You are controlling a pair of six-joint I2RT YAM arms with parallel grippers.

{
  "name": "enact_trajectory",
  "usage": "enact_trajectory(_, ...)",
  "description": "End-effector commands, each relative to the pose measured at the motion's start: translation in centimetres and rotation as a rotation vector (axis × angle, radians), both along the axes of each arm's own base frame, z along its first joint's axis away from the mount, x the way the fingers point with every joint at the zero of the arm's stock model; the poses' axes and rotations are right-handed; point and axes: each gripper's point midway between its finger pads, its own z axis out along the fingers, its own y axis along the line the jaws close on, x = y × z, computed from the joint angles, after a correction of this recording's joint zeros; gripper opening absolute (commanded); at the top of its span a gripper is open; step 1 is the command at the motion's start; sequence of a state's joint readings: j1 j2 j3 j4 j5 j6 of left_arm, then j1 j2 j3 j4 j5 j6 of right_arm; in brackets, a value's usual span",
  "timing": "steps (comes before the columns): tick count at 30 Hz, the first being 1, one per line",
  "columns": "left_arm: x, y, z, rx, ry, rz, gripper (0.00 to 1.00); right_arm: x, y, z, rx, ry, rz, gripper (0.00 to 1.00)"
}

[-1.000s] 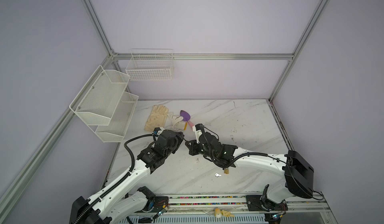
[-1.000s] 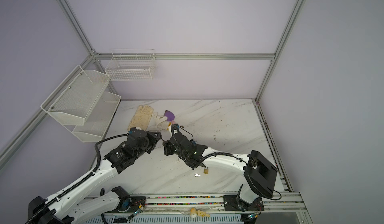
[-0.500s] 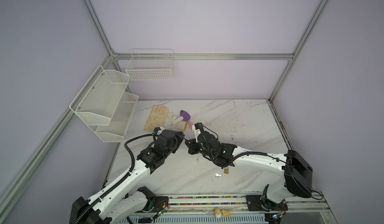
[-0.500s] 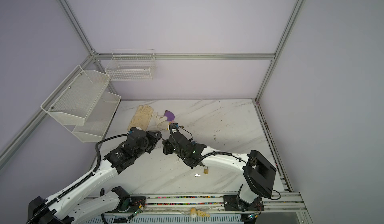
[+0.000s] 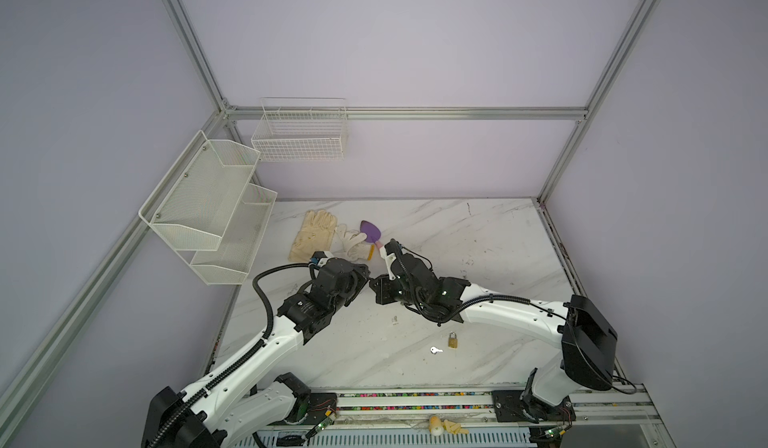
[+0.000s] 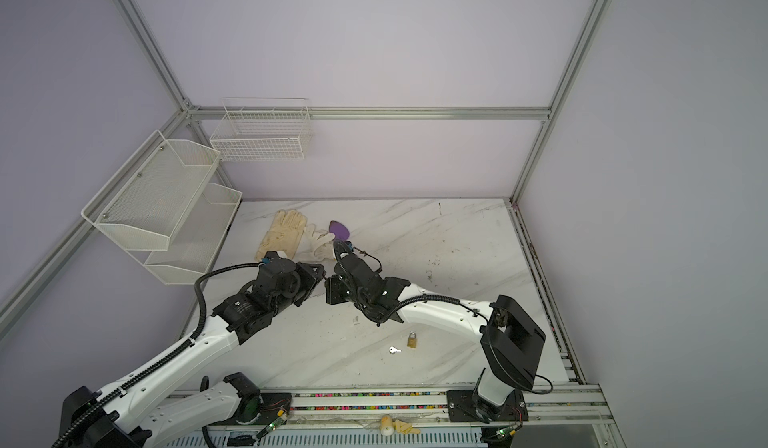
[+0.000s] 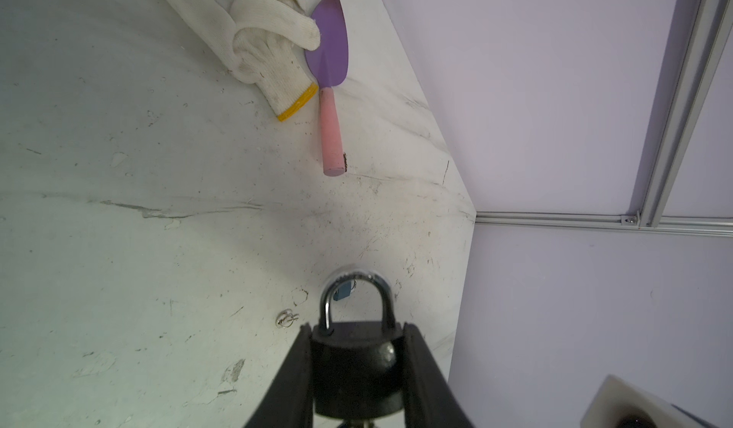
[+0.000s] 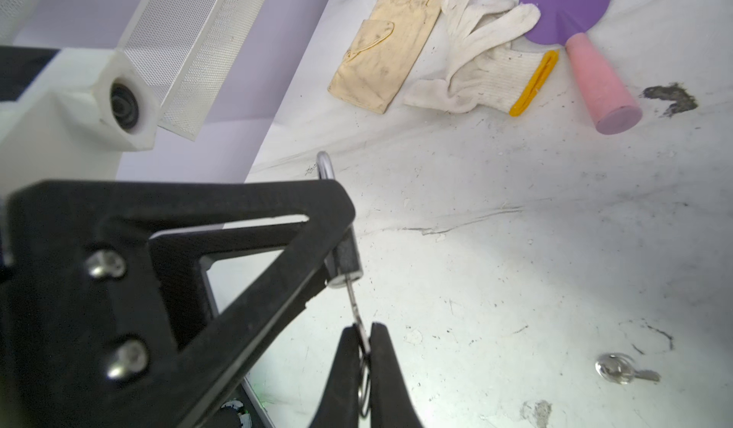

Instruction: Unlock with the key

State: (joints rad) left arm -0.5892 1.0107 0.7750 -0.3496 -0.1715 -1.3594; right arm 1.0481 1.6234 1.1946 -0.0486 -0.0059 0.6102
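Left fingers (image 7: 295,378) clamp the body of a black padlock (image 7: 353,362), held above the white marble surface (image 7: 119,247) near its middle. Right fingers (image 8: 386,370) pinch a silver key (image 8: 354,303) by its head, the blade set in the padlock's base keyhole.
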Motion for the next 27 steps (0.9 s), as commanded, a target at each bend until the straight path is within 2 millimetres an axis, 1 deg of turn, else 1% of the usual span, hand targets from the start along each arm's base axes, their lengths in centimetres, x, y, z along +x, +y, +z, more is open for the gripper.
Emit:
enact_trajectory(1,-1.1,-1.6,1.0,-0.017,0.024,-0.098,0.00,1.9,0.7,5.5,0.071,-0.163,-0.044,0.00)
enact_trajectory(4,-1.3,-2.1,1.6,-0.054,0.025,-0.109,0.00,2.5,1.2,5.1,0.048,-0.184,-0.048,0.00)
enact_trajectory(6,-1.5,-2.5,2.0,-0.091,0.024,-0.119,0.00,2.5,1.8,5.0,0.055,-0.187,-0.033,0.00)
enact_trajectory(9,-1.6,-3.3,2.5,-0.133,0.021,-0.146,0.00,2.2,2.6,5.7,0.091,-0.200,0.008,0.00)
enact_trajectory(11,-1.7,-3.6,2.7,-0.142,0.021,-0.162,0.00,1.4,3.3,7.0,0.161,-0.201,0.084,0.00)
enact_trajectory(14,-1.9,-3.7,2.8,-0.137,0.013,-0.177,0.00,1.0,3.1,8.7,0.295,-0.140,0.149,0.00)
enact_trajectory(15,-1.9,-3.8,2.8,-0.140,0.012,-0.183,0.00,0.9,3.0,9.0,0.327,-0.123,0.159,0.00)
enact_trajectory(16,-2.0,-4.0,3.0,-0.145,0.009,-0.192,0.00,0.9,2.9,9.1,0.338,-0.115,0.159,0.00)
enact_trajectory(18,-2.2,-4.3,3.6,-0.144,-0.007,-0.211,0.00,1.6,2.5,8.9,0.297,-0.129,0.121,0.00)
enact_trajectory(19,-2.3,-4.4,3.7,-0.134,-0.018,-0.219,0.00,1.6,2.6,8.7,0.291,-0.126,0.126,0.00)
enact_trajectory(20,-2.3,-4.3,3.7,-0.129,-0.021,-0.220,0.00,1.6,2.4,8.9,0.314,-0.112,0.142,0.00)
enact_trajectory(22,-2.5,-4.2,3.3,-0.122,-0.031,-0.224,0.00,0.7,2.3,10.5,0.416,-0.084,0.186,0.00)
enact_trajectory(23,-2.5,-4.3,3.1,-0.127,-0.039,-0.234,0.00,0.7,2.1,10.9,0.449,-0.057,0.187,0.00)
enact_trajectory(25,-2.6,-4.9,3.4,-0.149,-0.072,-0.267,0.00,0.5,2.0,11.4,0.495,0.009,0.187,0.00)
enact_trajectory(27,-2.7,-5.0,3.2,-0.132,-0.075,-0.285,0.00,0.0,1.9,12.1,0.546,0.049,0.204,0.00)
